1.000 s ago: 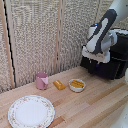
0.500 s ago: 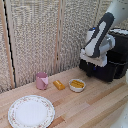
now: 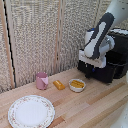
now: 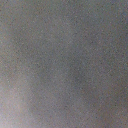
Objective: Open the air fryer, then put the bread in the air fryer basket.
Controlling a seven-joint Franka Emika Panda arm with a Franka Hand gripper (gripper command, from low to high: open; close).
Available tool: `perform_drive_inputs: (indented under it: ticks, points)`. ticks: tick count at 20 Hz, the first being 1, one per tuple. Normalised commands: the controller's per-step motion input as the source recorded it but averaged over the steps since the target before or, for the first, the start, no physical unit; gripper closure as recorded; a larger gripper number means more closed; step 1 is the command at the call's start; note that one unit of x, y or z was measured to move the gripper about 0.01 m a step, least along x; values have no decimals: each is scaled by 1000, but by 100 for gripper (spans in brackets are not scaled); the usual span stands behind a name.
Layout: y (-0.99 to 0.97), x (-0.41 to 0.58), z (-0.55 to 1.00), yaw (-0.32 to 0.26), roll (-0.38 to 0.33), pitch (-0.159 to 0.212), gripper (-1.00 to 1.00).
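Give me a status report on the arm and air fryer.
Dark two-fingered gripper low at glossy black air fryer front; jaw state unclear. Orange-brown bread block untouched on wooden table. Wrist view blank.

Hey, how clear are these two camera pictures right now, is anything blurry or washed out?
Wrist view: nothing but a grey, grainy blur, no object can be made out. Exterior view: soft and low in detail but readable; the arm, the air fryer, the bread and the plate show under even light, without strong glare.

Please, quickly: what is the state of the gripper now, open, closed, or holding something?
Gripper on the white and black robot arm: cannot be told. It sits low at the front of the glossy black boxy air fryer, and the wrist view is only grey blur.
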Motion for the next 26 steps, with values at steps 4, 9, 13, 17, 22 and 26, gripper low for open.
perform_drive_inputs:
  ticks: [4,9,13,17,22,26]
  points:
    - [218,35,-60,1,-40,-4,-100]
    - [97,0,52,-11,-28,-17,-100]
    - [36,0,261,-16,-54,-11,-100]
    - [191,16,574,-12,-16,-59,-100]
    - [379,66,714,16,0,-17,-100]
    - [569,206,594,66,5,30,-100]
